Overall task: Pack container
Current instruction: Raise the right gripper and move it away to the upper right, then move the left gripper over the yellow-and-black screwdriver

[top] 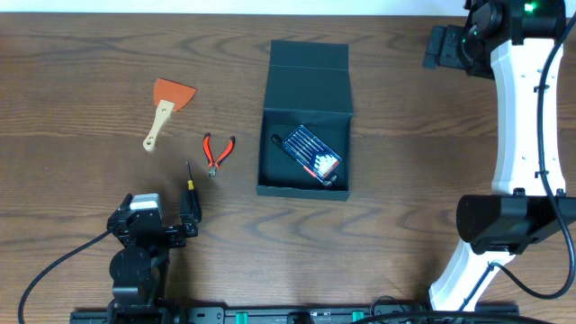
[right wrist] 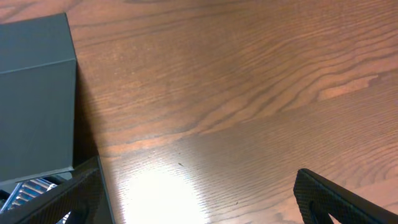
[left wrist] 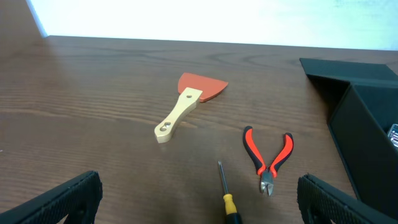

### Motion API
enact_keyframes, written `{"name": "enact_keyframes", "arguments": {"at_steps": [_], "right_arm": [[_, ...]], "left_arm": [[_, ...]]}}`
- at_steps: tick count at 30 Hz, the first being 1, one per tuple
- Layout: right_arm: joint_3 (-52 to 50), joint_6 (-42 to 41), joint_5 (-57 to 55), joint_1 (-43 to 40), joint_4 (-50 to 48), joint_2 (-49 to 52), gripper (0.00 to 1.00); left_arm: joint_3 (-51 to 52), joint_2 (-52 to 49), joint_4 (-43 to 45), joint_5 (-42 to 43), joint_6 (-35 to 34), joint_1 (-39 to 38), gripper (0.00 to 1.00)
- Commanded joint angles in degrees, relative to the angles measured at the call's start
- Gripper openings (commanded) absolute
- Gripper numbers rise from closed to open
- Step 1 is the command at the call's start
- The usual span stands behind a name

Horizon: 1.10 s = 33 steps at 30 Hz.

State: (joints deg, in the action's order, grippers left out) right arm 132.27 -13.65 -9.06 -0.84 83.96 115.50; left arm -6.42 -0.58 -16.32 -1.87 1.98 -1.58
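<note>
light: bright, even, from above | glare: pale sheen on the table (right wrist: 155, 186) in right wrist view | far edge: blown white, left wrist view | shadows: soft, deepest inside the container (top: 279, 175) | focus: overhead crisp

L gripper (left wrist: 199, 186) low, jaws wide; R gripper (right wrist: 196, 180) wide too, R arm (top: 517, 117) seemingly stretched far out.
</note>
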Motion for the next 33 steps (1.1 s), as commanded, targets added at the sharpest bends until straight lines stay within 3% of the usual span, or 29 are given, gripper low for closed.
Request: {"name": "enact_keyframes", "arguments": {"at_steps": [1, 7, 12, 18, 28, 33], "right_arm": [[1.1, -1.1, 0.3, -0.3, 0.1, 0.0, 0.99], [1.1, -1.1, 0.3, -0.3, 0.1, 0.0, 0.99], [1.1, -1.1, 0.3, -0.3, 0.0, 0.0, 0.99], [1.1, -1.1, 0.3, -0.3, 0.1, 0.0, 0.99], [1.1, -1.1, 0.3, -0.3, 0.1, 0.0, 0.99], [1.1, -1.1, 0.3, -0.3, 0.1, 0.0, 0.99]], "left_arm": [[0.6, 0.3, -1.2, 0.0, 0.8, 0.2, 0.99], [0.6, 0.3, -0.6, -0.2, 0.6, 0.2, 0.98], [-0.2, 0.3, -0.3, 0.0, -4.2, 0.2, 0.98], [-7.0, -4.4, -4.7, -0.3, -4.4, 0.2, 0.99], [-30.7, -34.3, -22.4, -0.1, -4.5, 0.2, 0.99], [-41.8, -51.9, -30.9, 6.6, -5.9, 0.2, 0.98]]}}
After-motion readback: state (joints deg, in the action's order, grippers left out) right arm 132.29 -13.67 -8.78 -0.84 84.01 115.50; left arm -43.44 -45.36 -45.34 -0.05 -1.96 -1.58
